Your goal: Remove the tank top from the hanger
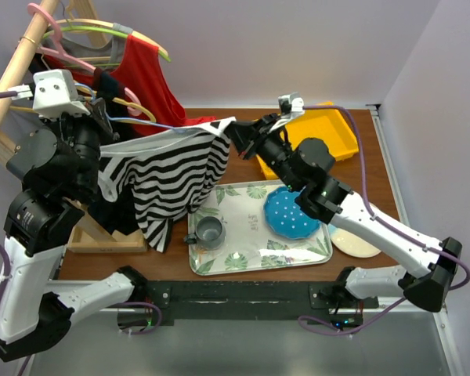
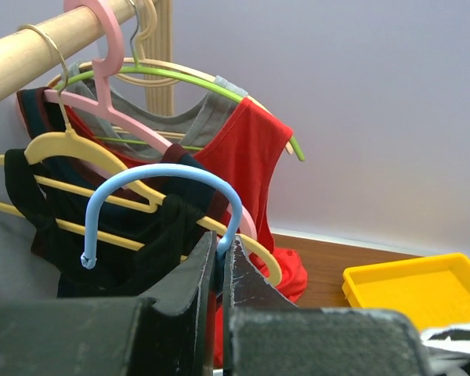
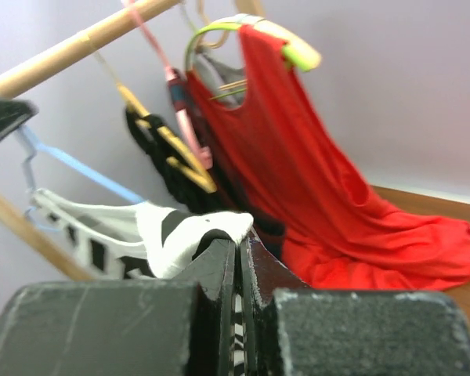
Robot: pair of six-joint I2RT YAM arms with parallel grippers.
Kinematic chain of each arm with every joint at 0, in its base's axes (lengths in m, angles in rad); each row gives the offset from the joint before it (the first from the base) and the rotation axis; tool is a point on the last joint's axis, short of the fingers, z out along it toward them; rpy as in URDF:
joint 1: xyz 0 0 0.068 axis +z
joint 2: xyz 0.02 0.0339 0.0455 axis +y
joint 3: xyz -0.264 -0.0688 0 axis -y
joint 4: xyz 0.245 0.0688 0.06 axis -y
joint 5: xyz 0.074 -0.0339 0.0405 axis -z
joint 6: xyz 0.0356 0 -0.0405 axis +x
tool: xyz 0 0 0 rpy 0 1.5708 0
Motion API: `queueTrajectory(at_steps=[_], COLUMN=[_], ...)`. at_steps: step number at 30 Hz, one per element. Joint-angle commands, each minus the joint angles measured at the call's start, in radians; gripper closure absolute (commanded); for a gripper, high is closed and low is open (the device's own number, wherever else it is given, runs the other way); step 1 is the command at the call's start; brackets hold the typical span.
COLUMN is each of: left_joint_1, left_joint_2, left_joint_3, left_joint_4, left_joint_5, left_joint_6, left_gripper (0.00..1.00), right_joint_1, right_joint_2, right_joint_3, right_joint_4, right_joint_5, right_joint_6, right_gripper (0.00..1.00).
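Your left gripper (image 2: 222, 244) is pressed together on the stem of the light-blue plastic hanger (image 2: 163, 174), right under its hook. Your right gripper (image 3: 237, 241) pinches an edge of the black-and-white striped tank top (image 1: 168, 176), which hangs on that hanger, stretched between your arms.

On the leaf-print tray (image 1: 243, 205) sat one grey mug (image 1: 209, 230) and one blue dotted plate (image 1: 291, 213). Right of the tray lay one cream plate (image 1: 357, 244); behind it, one yellow bin (image 1: 330, 130). Left of it hung one striped tank top (image 1: 168, 176), one red top (image 1: 149, 74) and at least five hangers (image 2: 66, 145).
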Motion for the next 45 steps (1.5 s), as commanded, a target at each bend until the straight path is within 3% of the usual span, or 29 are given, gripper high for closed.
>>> queueTrajectory(at_steps=[1,15,24,26,28,30,34,36,37,38,41,45], left_joint_1=[0.003,0.002,0.002,0.003,0.002,0.003,0.002,0.003,0.002,0.002,0.003,0.002], left_joint_2=[-0.002,-0.009,-0.022,-0.017,-0.011,-0.005,0.003,0.007,0.009,0.01,0.004,-0.006], left_joint_3=[0.043,0.139,0.099,0.098,0.095,0.092,0.095,0.101,0.104,0.106,0.087,0.055], left_joint_4=[0.007,0.005,0.069,0.069,0.071,0.074,0.083,0.091,0.092,0.094,0.126,0.203], left_joint_5=[0.007,0.13,0.274,0.277,0.277,0.274,0.268,0.268,0.268,0.265,0.25,0.227], left_joint_6=[-0.014,-0.146,-0.249,-0.252,-0.252,-0.247,-0.241,-0.246,-0.247,-0.253,-0.255,-0.261], left_gripper=[1.0,1.0,1.0,1.0,1.0,1.0,1.0,1.0,1.0,1.0,1.0,1.0], right_joint_1=[-0.091,-0.124,-0.12,-0.122,-0.12,-0.119,-0.117,-0.096,-0.085,-0.073,-0.024,0.008], right_joint_2=[0.01,0.137,0.315,0.347,0.357,0.361,0.372,0.404,0.413,0.43,0.453,0.556], right_joint_3=[0.018,0.045,0.082,0.064,0.03,0.019,0.021,0.039,0.049,0.055,0.038,0.001], right_joint_4=[-0.044,0.032,0.292,0.395,0.478,0.484,0.47,0.492,0.486,0.478,0.516,0.769], right_joint_5=[0.016,-0.272,-0.577,-0.659,-0.67,-0.647,-0.635,-0.721,-0.743,-0.756,-0.702,-0.621], right_joint_6=[0.032,0.112,0.221,0.235,0.25,0.235,0.2,0.18,0.166,0.126,0.042,0.06], right_gripper=[1.0,1.0,1.0,0.94,0.91,1.0,0.99,0.54,0.45,0.3,0.06,0.03])
